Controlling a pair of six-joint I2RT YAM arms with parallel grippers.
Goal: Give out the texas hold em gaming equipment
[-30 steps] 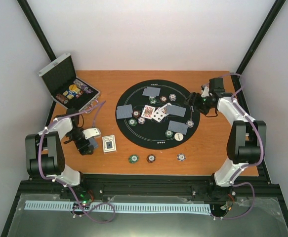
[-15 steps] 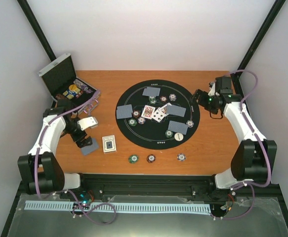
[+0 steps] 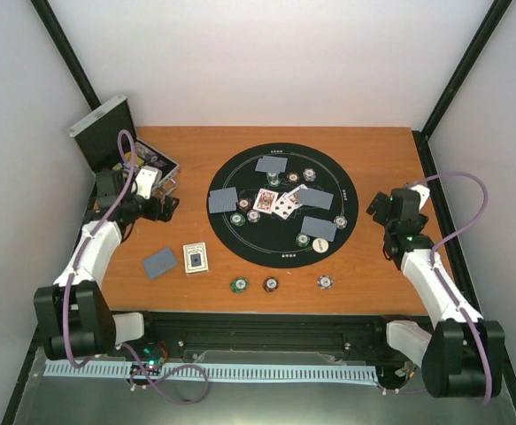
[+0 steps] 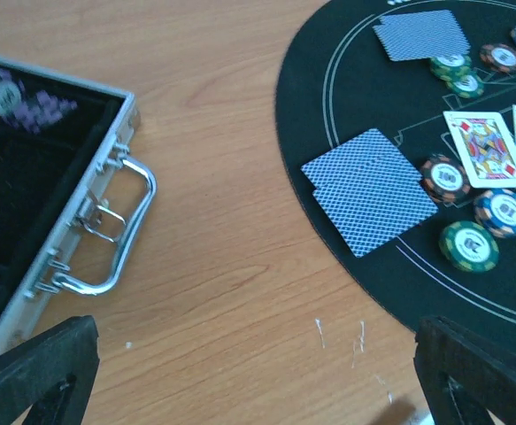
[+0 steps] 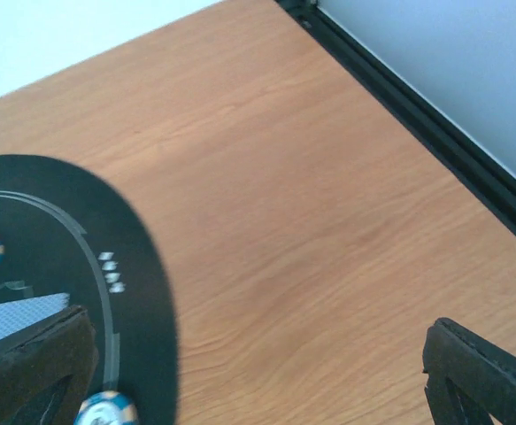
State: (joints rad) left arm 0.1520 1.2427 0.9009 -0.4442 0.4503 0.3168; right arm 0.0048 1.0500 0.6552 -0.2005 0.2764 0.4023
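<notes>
Wooden table | round black mat | cards: grey-blue backs, some face-up

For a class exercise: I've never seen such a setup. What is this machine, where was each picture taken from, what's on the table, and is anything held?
These are two robot arms bolted at the near edge of a wooden table. The overhead picture looks down from behind them; the other two come from cameras on the wrists. On the table sits a round black mat carrying face-down cards, face-up cards and chips; three more chips lie in front, and an open silver case stands at the left. The left tool and right tool are both open, holding nothing.
</notes>
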